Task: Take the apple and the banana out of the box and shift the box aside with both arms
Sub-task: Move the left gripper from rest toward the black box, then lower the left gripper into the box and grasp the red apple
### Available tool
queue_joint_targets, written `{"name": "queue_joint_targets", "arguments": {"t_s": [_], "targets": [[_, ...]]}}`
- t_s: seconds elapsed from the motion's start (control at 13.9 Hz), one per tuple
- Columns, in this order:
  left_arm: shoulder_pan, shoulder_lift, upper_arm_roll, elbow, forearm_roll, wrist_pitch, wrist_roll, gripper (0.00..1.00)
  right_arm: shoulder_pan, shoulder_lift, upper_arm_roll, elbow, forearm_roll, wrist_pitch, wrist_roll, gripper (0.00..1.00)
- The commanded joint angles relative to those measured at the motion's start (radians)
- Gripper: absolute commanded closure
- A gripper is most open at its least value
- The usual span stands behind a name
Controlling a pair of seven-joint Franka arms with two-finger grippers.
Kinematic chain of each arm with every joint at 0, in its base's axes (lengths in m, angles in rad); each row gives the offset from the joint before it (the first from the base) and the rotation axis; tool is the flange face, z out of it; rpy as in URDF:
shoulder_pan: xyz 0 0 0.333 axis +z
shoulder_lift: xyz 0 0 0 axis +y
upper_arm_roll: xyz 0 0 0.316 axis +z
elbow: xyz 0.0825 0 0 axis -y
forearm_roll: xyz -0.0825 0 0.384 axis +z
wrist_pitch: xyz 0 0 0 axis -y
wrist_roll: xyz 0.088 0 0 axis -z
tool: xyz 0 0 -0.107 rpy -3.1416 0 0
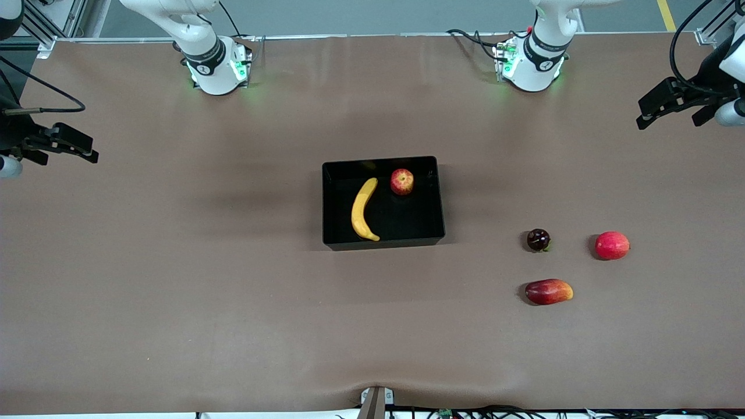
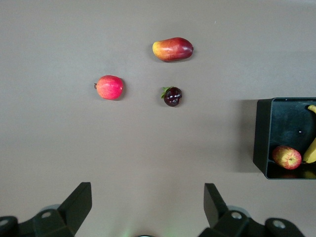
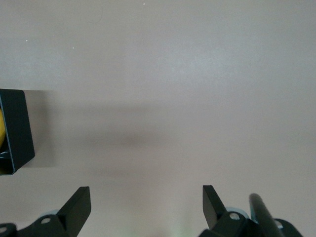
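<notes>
Banana (image 3: 2, 129) mostly hidden by box (image 3: 17, 129) wall, right wrist view

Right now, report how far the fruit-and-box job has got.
Nothing looks done: the apple and banana both lie in the box, which sits mid-table. Nothing is in hand: the left gripper and right gripper wait over the table's ends, jaws open and empty. Left: lift out both fruits, then shift the box aside.

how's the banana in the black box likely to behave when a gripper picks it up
The banana looks stiff, so it probably won't droop. Its long curve suggests it may swing if gripped near one end. Its smooth skin could slip; lying flat in the box, it seems unlikely to roll.
</notes>
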Motion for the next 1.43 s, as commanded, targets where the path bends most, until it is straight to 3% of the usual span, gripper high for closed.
{"name": "queue_joint_targets", "arguments": {"t_s": [0.0,0.29,0.65,0.86,1.0,1.36], "targets": [[-0.008,0.013,0.002,0.029,0.004,-0.022,-0.002,0.00,-0.005,-0.017,0.005,-0.014,-0.004,-0.001,-0.009,0.00],[-0.013,0.016,-0.014,0.048,0.052,-0.023,0.001,0.00,-0.007,-0.017,0.005,-0.014,-0.004,-0.001,-0.011,0.00],[-0.013,0.122,-0.182,0.037,0.069,-0.011,-0.126,0.00,-0.007,-0.017,0.005,-0.014,-0.004,-0.001,-0.011,0.00],[-0.019,0.199,-0.309,-0.033,0.079,0.104,-0.273,0.00,-0.007,-0.017,0.005,-0.014,-0.004,-0.001,-0.009,0.00],[-0.074,0.240,-0.360,-0.092,0.096,0.223,-0.400,0.00,-0.007,-0.017,0.005,-0.014,-0.004,-0.001,-0.011,0.00],[-0.307,0.479,-0.361,-0.109,0.217,0.456,-0.795,0.00,-0.007,-0.017,0.005,-0.014,-0.004,-0.001,-0.011,0.00]]}}
